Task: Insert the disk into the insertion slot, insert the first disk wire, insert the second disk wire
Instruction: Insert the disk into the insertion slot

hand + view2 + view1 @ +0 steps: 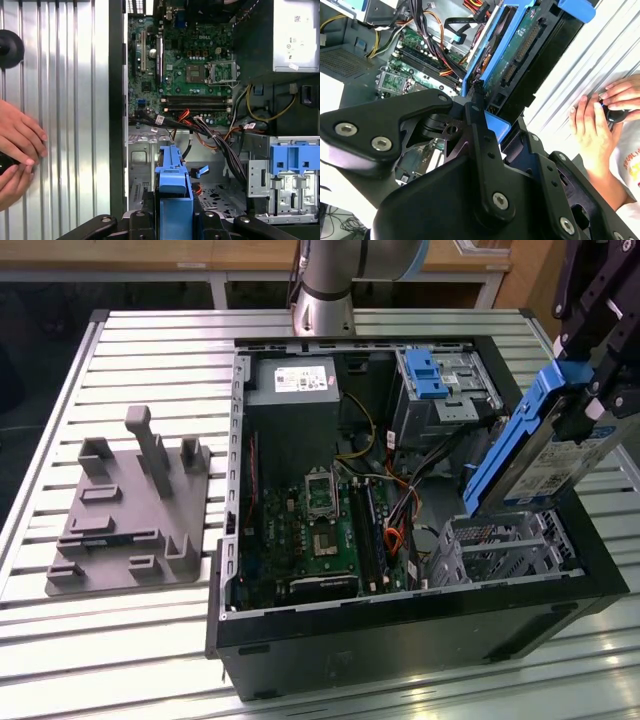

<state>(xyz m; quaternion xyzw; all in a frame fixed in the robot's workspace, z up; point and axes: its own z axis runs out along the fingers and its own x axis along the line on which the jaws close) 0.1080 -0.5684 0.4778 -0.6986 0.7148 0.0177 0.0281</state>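
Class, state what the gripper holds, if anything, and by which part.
The gripper holds the disk by the raised end of its blue carrier.

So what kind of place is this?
Probably a robotics lab or test workshop: a robot arm holds the disk over an opened computer case on a slatted metal table.

Before us: blue-framed silver disk (548, 458), grey hole-patterned insertion slot (500, 546), green motherboard (320, 530), ribbed silver bench (150, 340).
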